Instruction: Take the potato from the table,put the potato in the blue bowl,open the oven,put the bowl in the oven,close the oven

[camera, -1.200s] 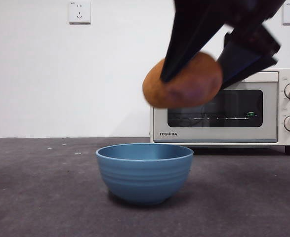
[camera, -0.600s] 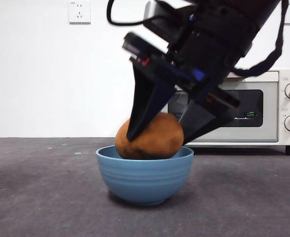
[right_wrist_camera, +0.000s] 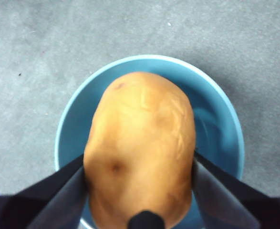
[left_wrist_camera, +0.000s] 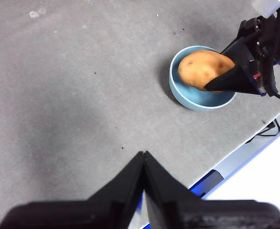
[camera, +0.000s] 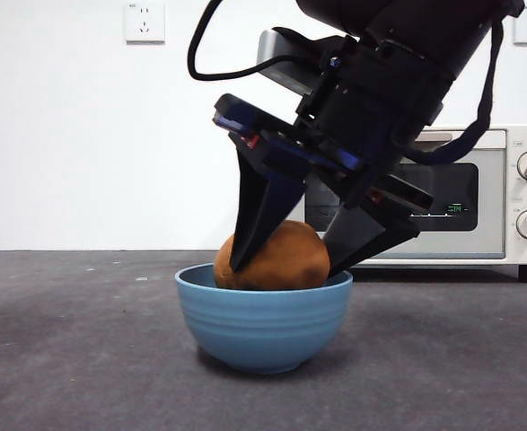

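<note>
While clamped on the potato [camera: 276, 258], right end effector [camera: 285, 267] reaches into blue bowl [camera: 261, 319].

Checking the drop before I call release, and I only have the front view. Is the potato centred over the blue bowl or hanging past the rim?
Observer: The right wrist view shows the potato inside the rim of the blue bowl, with blue showing on both sides of it.
Operator: Is the right claw gripping it?
Observer: Yes, the right claw has one jaw pressed on each flank of the potato.
Operator: Where is the left arm?
Observer: The left claw is shut with nothing in it, over bare table, well apart from the bowl.
</note>
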Motion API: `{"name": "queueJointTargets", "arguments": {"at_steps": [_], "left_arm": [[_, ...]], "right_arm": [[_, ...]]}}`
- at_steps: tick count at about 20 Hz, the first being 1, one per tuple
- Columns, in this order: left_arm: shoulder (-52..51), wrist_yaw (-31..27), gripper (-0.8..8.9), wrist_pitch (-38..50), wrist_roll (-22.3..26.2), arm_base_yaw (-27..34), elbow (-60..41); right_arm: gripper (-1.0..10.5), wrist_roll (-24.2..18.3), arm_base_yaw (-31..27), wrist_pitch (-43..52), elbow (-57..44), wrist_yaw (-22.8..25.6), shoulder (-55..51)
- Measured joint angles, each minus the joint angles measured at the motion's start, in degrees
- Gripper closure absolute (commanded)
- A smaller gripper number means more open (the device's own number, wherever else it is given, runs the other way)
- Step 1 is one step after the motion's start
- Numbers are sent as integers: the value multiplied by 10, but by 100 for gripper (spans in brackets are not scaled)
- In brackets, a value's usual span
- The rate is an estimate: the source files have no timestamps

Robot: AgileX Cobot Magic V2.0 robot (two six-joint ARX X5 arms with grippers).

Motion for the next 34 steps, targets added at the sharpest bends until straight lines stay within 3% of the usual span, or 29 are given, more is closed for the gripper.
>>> {"name": "queueJointTargets", "arguments": {"at_steps": [2,3,7,10,12,13,16,17,20,23,25,30,32,34], "left_arm": [[0,0,819,1,0,0,0],[1,0,819,3,0,0,0],[13,5,819,51,0,0,0],[48,65,819,113,-11,0,0],[86,100,819,162,-27,0,0],[112,109,819,187,-36,0,0],[190,138,819,259,-61,0,0],[215,150,819,284,-72,0,1],[301,169,819,332,-98,-14,42],[382,170,819,334,-106,-45,131],[435,170,819,335,-106,-69,194],[565,159,819,334,-106,-136,365],[611,156,819,334,-106,-157,423],[655,137,819,334,-99,-175,470]], "right_arm": [[308,0,0,4,0,-10,0],[281,2,0,4,0,-15,0],[285,4,0,-21,33,-19,0],[287,-6,0,-100,103,-3,-22],[291,-26,1,-165,155,34,-61],[355,-37,0,-194,176,59,-85],[799,-52,-1,-269,195,149,-158],[883,-53,-6,-297,195,178,-177],[887,-52,-29,-353,195,223,-236],[889,-51,-63,-390,195,225,-282],[961,-50,-90,-412,195,225,-301],[958,-46,-143,-422,153,226,-362],[958,-36,-161,-395,92,220,-395],[958,-19,-181,-352,12,174,-429]]}}
